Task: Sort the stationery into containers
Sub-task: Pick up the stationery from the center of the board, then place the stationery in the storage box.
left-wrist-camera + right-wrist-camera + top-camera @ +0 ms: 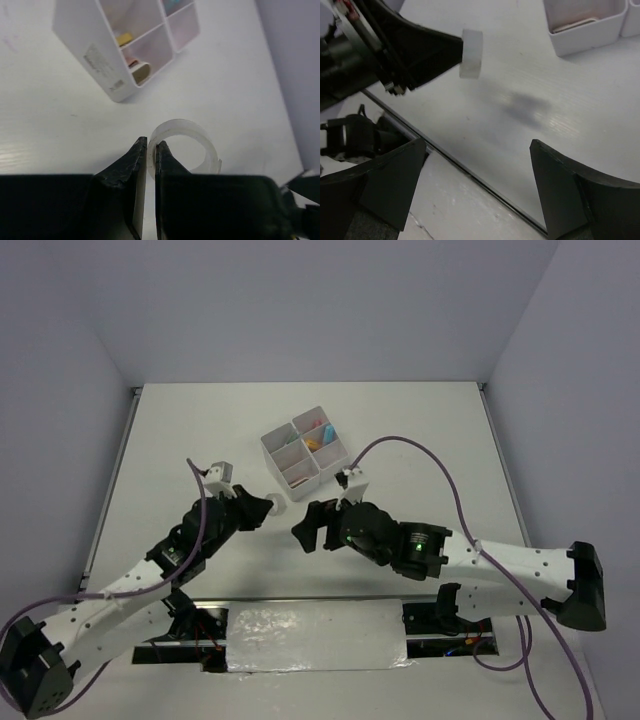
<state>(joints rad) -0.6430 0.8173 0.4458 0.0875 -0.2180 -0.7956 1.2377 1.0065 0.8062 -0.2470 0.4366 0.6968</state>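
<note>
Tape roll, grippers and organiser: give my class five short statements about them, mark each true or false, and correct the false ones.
1. The left gripper is shut on the tape roll. True.
2. The right gripper holds a pen. False: its jaws stand wide open with nothing between them.
3. The tape roll lies inside the organiser. False: it is outside and apart from it, pinched in the left gripper.
4. The organiser is split into four compartments. True.
5. Every compartment is empty. False: coloured pieces already lie in at least one compartment.
</note>
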